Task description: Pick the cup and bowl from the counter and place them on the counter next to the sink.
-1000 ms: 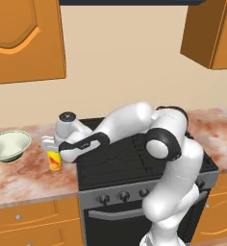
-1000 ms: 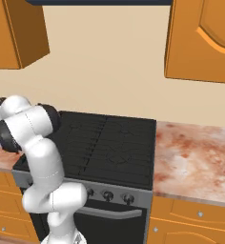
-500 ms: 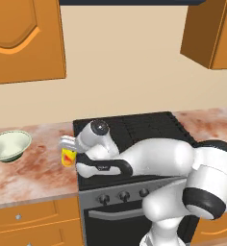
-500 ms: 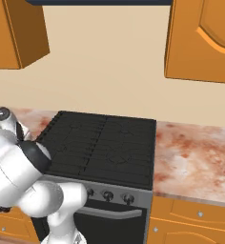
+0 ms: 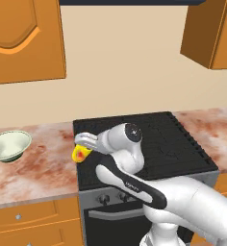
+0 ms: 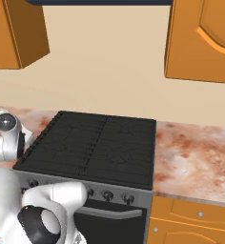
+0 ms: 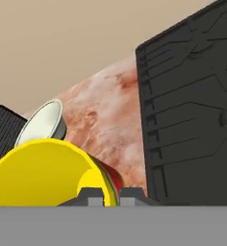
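Observation:
The yellow cup (image 5: 80, 154) with its red-orange mark hangs tilted over the stove's left edge, with my gripper (image 5: 85, 145) shut on it. In the hand view the cup (image 7: 42, 173) lies on its side against the fingertips (image 7: 90, 195), its rim pinched between them. The pale bowl (image 5: 9, 145) stands on the marbled counter (image 5: 43, 168) to the left, apart from the gripper; in the hand view the bowl (image 7: 41, 123) shows beyond the cup on the counter (image 7: 108, 108). The sink is out of view.
A black stove (image 5: 149, 144) sits between two stretches of counter, with its oven front and knobs (image 6: 107, 195) below. More counter (image 6: 195, 157) runs to the stove's right. Orange wall cabinets (image 5: 24, 38) hang above.
The arm has folded back over the stove. The cup has come up off the counter and moved right to the stove's left edge. The bowl has stayed put.

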Controlling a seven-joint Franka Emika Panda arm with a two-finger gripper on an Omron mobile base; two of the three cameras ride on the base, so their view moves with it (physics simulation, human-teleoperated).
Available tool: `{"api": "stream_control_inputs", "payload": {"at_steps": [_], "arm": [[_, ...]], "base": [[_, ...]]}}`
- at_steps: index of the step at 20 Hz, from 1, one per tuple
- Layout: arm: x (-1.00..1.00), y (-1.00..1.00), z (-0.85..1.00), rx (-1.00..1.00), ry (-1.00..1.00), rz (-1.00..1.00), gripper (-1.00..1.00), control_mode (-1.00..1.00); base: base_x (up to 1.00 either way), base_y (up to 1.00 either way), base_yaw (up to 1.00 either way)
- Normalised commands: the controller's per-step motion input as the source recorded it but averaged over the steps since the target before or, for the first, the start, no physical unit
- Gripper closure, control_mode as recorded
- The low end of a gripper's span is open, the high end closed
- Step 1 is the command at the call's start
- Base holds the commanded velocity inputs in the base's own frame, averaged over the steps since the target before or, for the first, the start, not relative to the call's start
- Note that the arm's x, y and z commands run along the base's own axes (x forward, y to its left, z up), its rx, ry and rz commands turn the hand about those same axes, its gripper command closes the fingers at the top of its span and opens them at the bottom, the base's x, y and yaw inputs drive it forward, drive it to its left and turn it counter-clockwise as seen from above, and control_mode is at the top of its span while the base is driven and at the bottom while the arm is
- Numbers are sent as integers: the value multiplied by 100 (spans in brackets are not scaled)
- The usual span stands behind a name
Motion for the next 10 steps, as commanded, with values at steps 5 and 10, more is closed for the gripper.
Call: {"api": "stream_control_inputs", "payload": {"at_steps": [5,10], "arm": [[-32,-65,93,-3,15,-4,100,-100],[-6,-74,87,-12,28,-7,100,-100]], "base": [[0,0,0],[0,0,0]]}}
